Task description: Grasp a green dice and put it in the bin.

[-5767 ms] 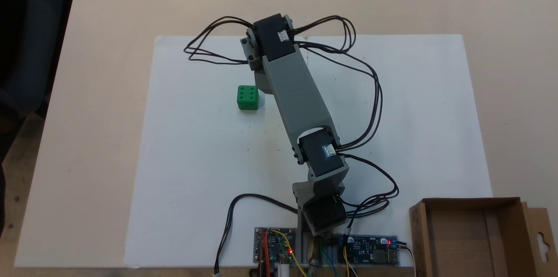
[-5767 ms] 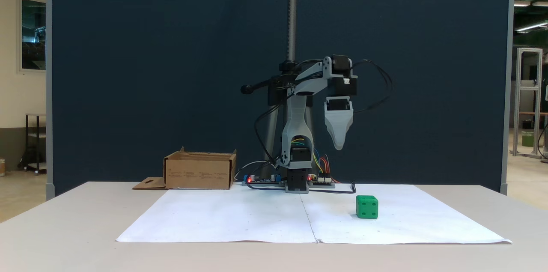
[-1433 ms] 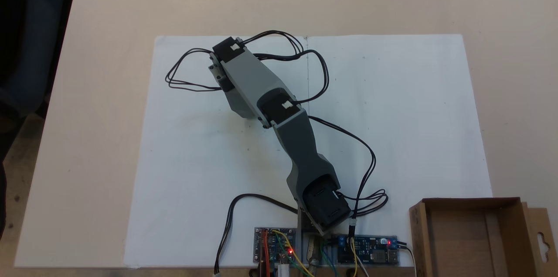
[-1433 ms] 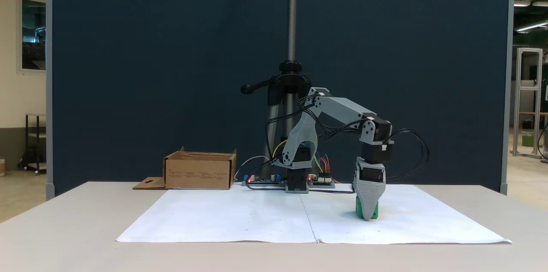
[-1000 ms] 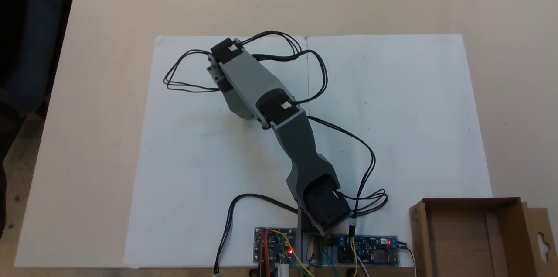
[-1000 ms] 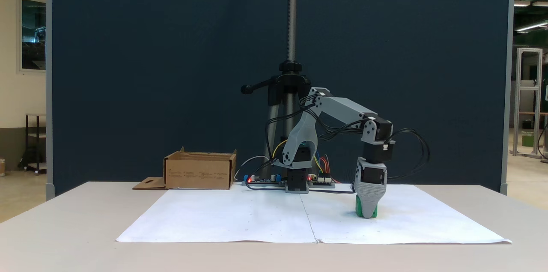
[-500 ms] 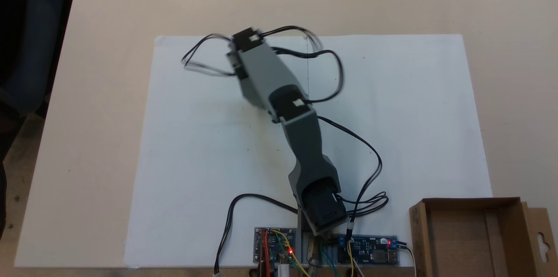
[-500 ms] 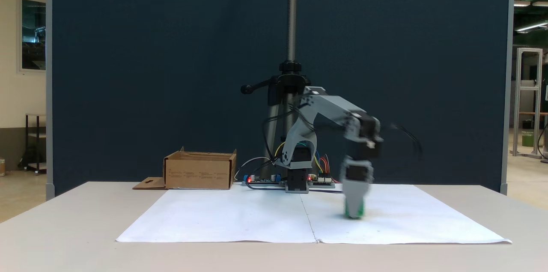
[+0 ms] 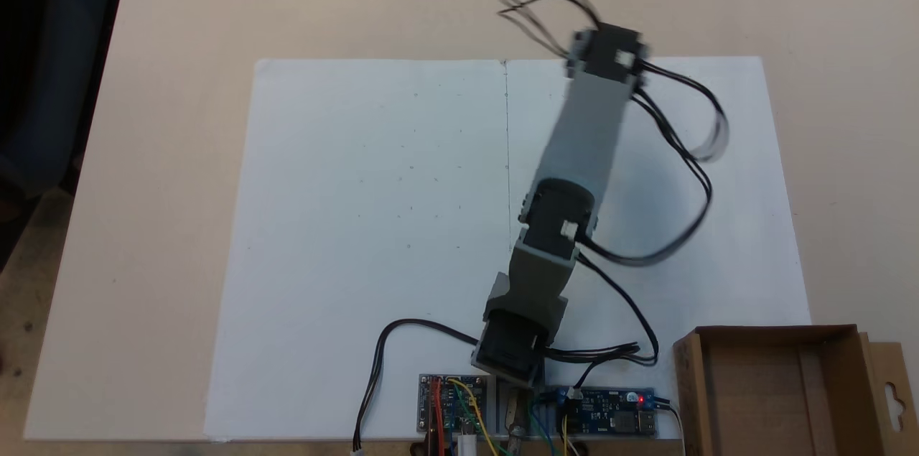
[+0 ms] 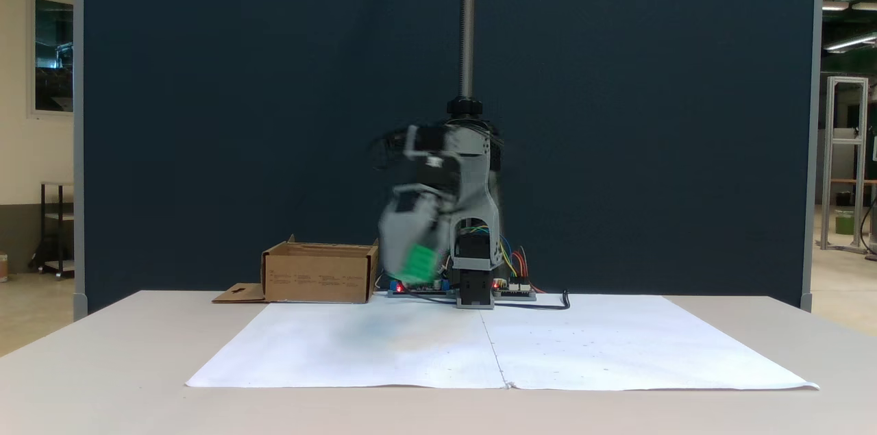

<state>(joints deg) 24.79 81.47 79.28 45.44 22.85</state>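
White paper (image 10: 384, 353) covers the near table (image 10: 123, 380), bare and flat, probably as a plain high-contrast work surface. Above its back edge, in the side fixed view, the end effector (image 10: 414, 270) hangs blurred mid-swing with the dice (image 10: 420, 261) at its tip, clear of the paper. Jaws look clamped on the dice, since it's airborne with nothing under it; blur hides the actual contact faces. Carrying it this high should clear the wall of the bin (image 10: 319, 274). Bin sits just beside the base boards (image 9: 452, 409) at the arm's foot, flap (image 9: 892, 391) folded outward, top open, so a short rotation reaches it. In the top fixed view the arm (image 9: 581, 140) covers the dice, and the bin (image 9: 700, 388) is empty. Carry leg underway, I'd say; release not yet done. Cables (image 9: 689, 154) trail loose behind the wrist.
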